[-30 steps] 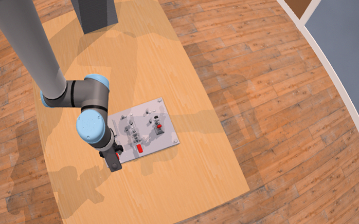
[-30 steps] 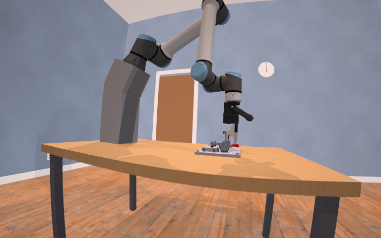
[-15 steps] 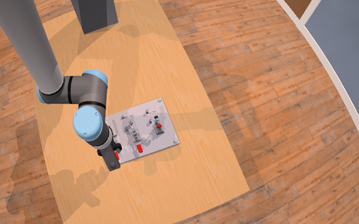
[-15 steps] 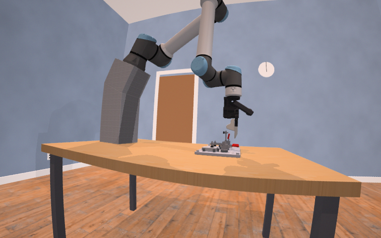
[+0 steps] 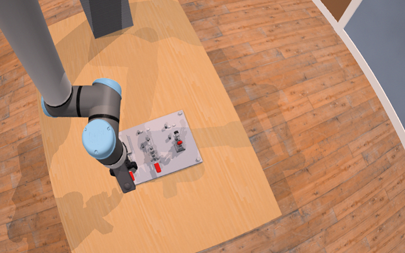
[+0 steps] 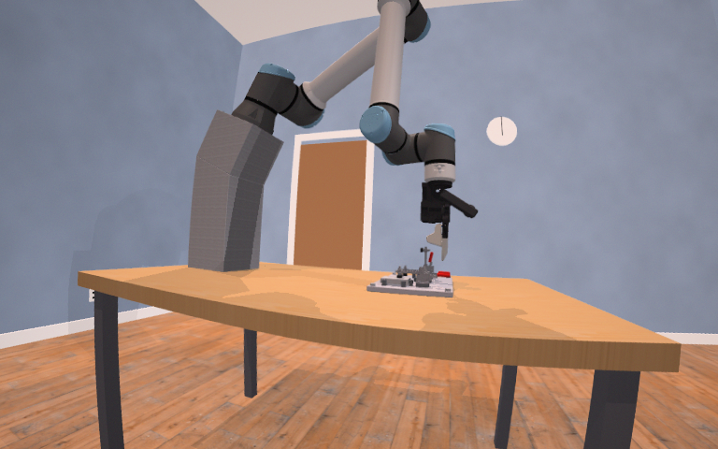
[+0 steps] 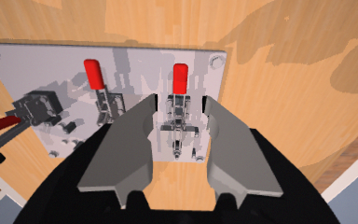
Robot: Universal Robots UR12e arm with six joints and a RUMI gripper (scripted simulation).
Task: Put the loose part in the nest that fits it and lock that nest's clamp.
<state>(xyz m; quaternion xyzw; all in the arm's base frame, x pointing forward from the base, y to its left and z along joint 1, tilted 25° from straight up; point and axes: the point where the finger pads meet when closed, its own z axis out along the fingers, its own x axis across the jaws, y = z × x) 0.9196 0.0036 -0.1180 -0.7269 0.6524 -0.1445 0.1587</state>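
My gripper (image 6: 443, 258) (image 7: 180, 96) hangs above the fixture plate (image 5: 191, 160) (image 6: 409, 291) (image 7: 135, 58), its jaws partly apart with nothing between them. Below the gap, the end clamp's red handle (image 7: 180, 78) (image 5: 131, 175) lies low, pointing away from its bar. That clamp's bar (image 7: 177, 146) is down over a dark grey crosspiece (image 7: 165, 128); whether this is the part, and whether the bar touches it flat, I cannot tell. The middle clamp's red handle (image 7: 94, 74) (image 5: 157, 167) also lies low. The third clamp's red handle (image 7: 9, 122) (image 5: 179, 142) (image 6: 431, 257) stands up. No loose part shows beside the plate.
The third clamp stands tallest, at the plate's other end. Small posts and blocks (image 5: 166, 126) rise from the plate. Bolt heads (image 5: 198, 159) (image 7: 216, 62) sit at its corners. The arm's pedestal (image 5: 109, 10) (image 6: 227, 195) stands at the table's far end.
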